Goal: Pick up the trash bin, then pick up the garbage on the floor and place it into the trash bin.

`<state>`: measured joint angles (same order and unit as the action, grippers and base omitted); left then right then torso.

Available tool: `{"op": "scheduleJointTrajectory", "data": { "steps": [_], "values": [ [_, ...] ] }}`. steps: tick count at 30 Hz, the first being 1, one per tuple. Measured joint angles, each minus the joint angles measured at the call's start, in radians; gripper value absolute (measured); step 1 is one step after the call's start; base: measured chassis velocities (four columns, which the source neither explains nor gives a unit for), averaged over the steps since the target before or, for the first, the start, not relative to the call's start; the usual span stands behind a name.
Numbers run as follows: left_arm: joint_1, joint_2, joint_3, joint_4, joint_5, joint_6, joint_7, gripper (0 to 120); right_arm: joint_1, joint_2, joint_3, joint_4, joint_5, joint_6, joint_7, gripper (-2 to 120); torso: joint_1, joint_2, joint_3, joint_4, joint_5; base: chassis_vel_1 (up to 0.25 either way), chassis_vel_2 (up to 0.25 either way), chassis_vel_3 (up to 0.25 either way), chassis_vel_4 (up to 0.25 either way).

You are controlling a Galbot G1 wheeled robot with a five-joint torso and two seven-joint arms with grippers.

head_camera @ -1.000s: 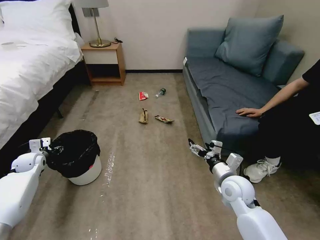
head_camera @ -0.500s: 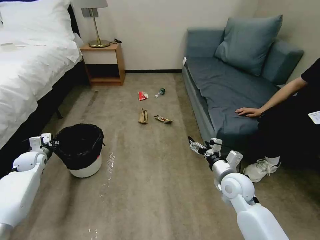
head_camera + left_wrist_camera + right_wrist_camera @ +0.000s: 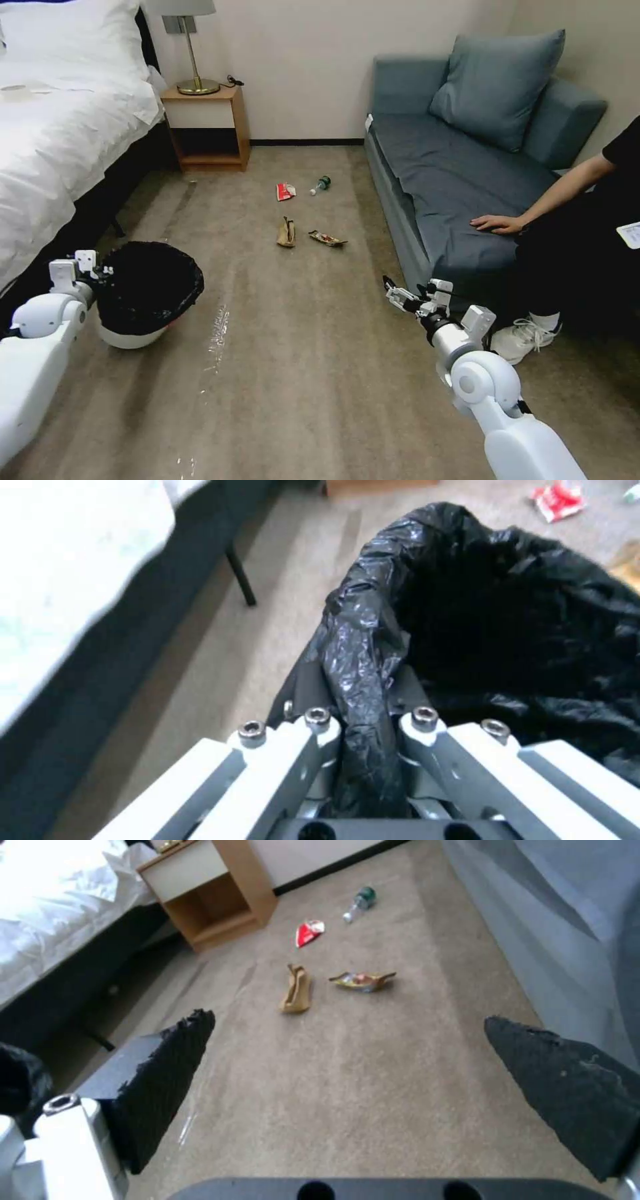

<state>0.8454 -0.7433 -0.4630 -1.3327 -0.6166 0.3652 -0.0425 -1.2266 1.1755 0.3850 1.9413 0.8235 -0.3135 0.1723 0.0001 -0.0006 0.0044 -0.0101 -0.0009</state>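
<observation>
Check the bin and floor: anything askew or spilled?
The trash bin hangs tilted, pinched at its bag-covered rim by the left gripper. Four garbage pieces lie on the floor. The right gripper is open.

Glossy crinkled black plastic bag (image 3: 520, 630)

No legible text, brand, number or sign in any view. Red-and-white wrapper (image 3: 286, 191) on the far floor: printing present, unreadable. Small bottle (image 3: 321, 185) just right of it: green label, no characters resolvable. Yellow-brown snack wrapper (image 3: 327, 238), nearer: print too small to read. Trash bin (image 3: 130, 335), near left: no lettering visible.
</observation>
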Motion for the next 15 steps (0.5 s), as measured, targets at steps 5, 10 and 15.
{"op": "scheduleJointTrajectory", "data": {
  "steps": [5, 10, 15],
  "values": [
    [0.087, 0.042, -0.076, -0.139, -0.018, 0.015, -0.016, 5, -0.022, -0.009, 0.004, 0.007, -0.002, 0.015, -0.042, 100, 0.0, 0.0, 0.0, -0.0009, -0.0002, 0.0, 0.0, 0.0, 0.0],
    [0.202, 0.076, -0.199, -0.249, -0.014, 0.031, -0.024, 5, -0.033, -0.026, -0.002, 0.005, -0.002, 0.024, -0.076, 100, 0.0, 0.0, 0.0, 0.0002, -0.0002, 0.0, 0.0, 0.0, 0.0],
    [0.312, 0.108, -0.276, -0.333, 0.02, 0.043, -0.02, 5, -0.044, -0.029, -0.008, 0.01, -0.008, 0.032, -0.089, 100, 0.0, 0.0, 0.0, 0.0, 0.0, 0.0, 0.0, 0.0, 0.0]
  ]
}}
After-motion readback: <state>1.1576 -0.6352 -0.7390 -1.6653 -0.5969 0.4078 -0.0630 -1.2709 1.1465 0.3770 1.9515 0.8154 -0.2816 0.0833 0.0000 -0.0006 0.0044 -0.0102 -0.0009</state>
